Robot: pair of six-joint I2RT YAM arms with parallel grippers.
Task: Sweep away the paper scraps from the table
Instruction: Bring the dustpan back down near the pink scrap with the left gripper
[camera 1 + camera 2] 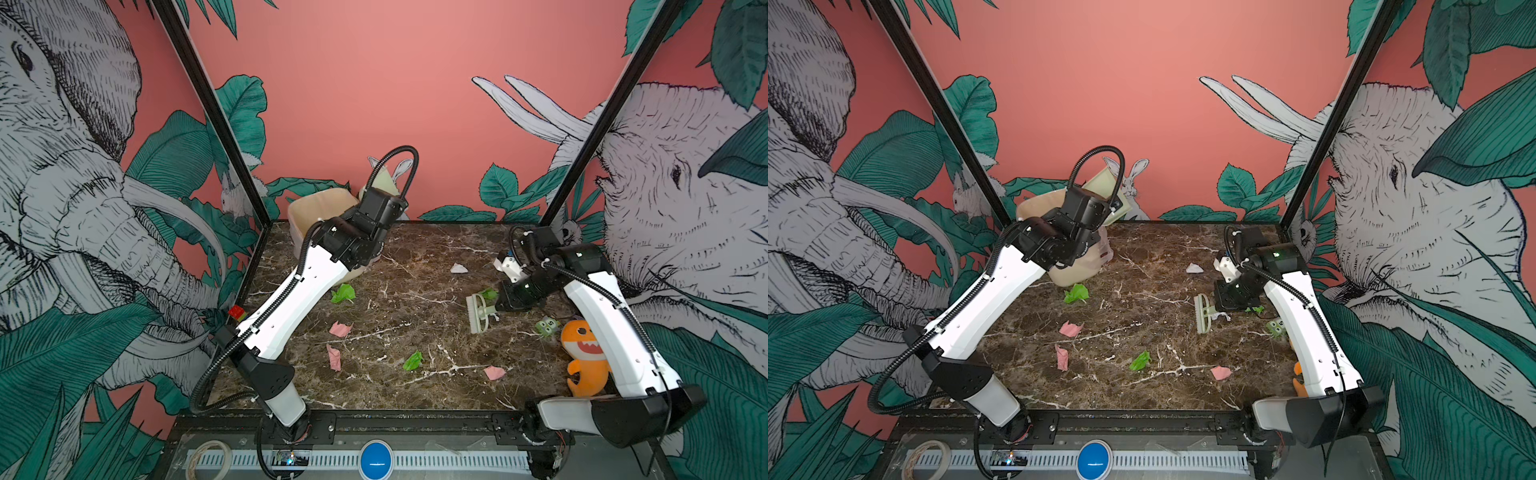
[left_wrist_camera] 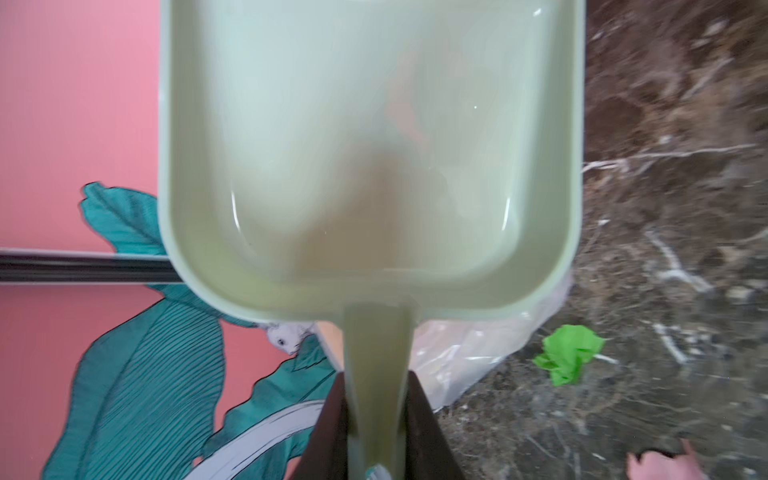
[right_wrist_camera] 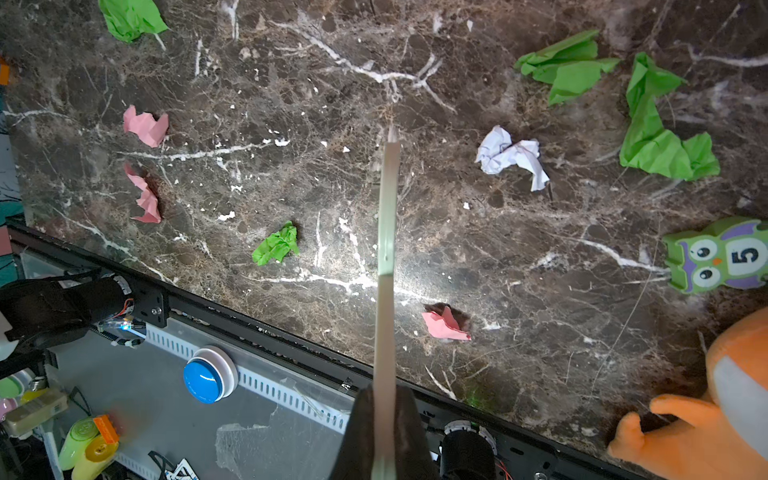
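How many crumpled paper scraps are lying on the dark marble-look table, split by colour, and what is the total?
Green crumpled paper scraps: 4
Pink crumpled paper scraps: 3
White crumpled paper scraps: 2
Total visible: 9

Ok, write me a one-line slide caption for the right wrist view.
Right gripper clamps a pale green brush above the marble table, green, pink and white paper scraps scattered unswept around it.
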